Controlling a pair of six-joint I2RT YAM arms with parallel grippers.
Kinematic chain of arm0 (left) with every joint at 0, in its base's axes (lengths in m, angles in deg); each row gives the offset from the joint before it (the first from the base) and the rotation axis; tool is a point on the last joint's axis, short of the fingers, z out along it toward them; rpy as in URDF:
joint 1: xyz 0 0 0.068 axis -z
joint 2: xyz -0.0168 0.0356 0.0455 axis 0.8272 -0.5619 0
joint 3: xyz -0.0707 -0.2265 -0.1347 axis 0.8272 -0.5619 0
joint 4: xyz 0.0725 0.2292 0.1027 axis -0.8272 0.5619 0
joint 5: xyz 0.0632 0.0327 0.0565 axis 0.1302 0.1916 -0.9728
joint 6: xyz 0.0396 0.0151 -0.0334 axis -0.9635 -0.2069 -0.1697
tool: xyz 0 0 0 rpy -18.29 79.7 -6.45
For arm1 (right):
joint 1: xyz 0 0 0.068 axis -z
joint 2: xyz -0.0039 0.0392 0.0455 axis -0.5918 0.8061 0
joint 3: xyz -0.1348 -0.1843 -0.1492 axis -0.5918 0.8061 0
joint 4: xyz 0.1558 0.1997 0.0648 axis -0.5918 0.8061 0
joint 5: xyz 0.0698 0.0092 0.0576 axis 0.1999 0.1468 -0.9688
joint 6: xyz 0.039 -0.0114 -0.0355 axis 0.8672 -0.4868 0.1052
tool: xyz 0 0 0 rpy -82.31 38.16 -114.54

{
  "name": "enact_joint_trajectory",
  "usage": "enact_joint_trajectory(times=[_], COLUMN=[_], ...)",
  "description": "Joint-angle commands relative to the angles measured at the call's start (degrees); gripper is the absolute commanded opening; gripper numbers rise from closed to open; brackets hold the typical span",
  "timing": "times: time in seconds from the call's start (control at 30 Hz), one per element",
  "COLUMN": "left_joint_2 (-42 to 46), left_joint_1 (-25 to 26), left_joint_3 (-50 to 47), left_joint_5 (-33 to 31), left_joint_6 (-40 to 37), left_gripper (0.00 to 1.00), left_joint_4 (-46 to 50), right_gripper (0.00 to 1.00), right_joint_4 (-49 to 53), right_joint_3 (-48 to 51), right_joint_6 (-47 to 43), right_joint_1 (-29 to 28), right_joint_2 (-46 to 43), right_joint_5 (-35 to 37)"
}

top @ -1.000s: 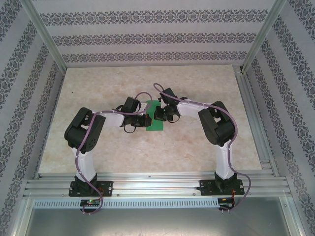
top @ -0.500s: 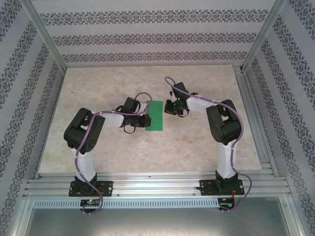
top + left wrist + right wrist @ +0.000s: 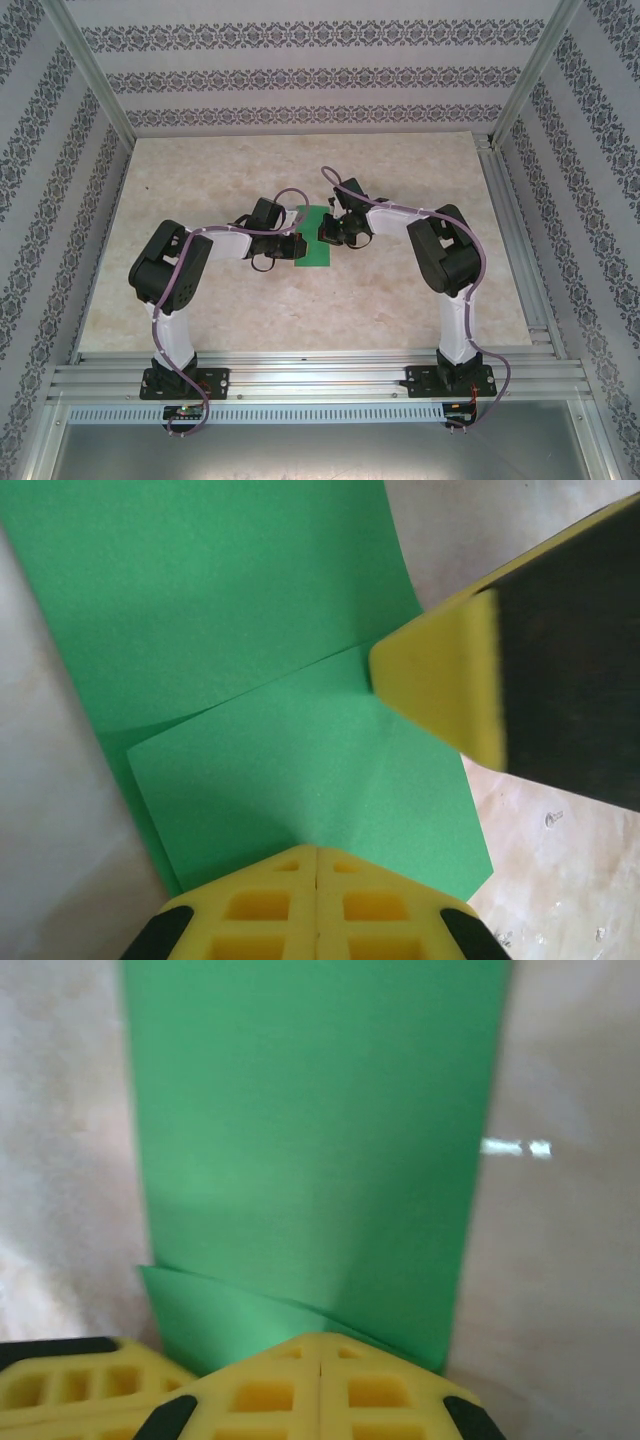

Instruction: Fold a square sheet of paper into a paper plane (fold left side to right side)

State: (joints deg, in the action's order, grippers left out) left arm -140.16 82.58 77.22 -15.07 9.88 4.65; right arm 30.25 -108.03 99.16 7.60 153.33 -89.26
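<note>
Whereas half a second ago it stood off to the right of the paper, the right gripper [image 3: 326, 230] is now back over the strip's upper right part, jaws closed, its tip down on the green surface at the bottom of the right wrist view [image 3: 320, 1352]. The left gripper [image 3: 290, 247] has not moved: it is closed too, its tip [image 3: 318, 864] pressing the near edge of the sheet rather than pinching it.

The square sheet of paper [image 3: 314, 256] lies in the middle of the top view as a narrow upright strip, already doubled over. In the left wrist view the upper flap sits slightly askew, and a sliver of the lower layer shows along its left side.

My reading is that the left-to-right fold is made and the return is to flatten the crease.

Around it is only the marbled table [image 3: 410, 300]. The real crowding is the two closed grippers close together over one slim strip.
</note>
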Motion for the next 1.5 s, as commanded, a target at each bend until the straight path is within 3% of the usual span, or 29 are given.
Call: enact_joint_trajectory(times=[0.0,0.33,0.83,1.47], left_joint_2=[1.3,10.2,-1.7,-4.7], left_joint_1=[0.4,0.3,1.3,1.5], left_joint_3=[-0.9,-0.1,7.3,4.7], left_joint_5=[-2.1,4.1,7.8,3.2], left_joint_6=[-1.2,3.6,6.9,2.6], left_gripper=[0.07,0.09,0.08,0.08], left_joint_4=[6.2,4.7,3.9,9.2], right_gripper=[0.03,0.03,0.03,0.03], right_joint_4=[0.9,2.7,3.8,7.8], right_joint_3=[0.8,1.4,0.6,-1.0], right_joint_6=[0.5,-0.9,-1.3,-3.4], right_joint_1=[0.4,0.3,-0.3,-0.7], right_joint_2=[2.2,3.6,3.7,4.3], right_joint_5=[1.0,2.4,3.0,6.4])
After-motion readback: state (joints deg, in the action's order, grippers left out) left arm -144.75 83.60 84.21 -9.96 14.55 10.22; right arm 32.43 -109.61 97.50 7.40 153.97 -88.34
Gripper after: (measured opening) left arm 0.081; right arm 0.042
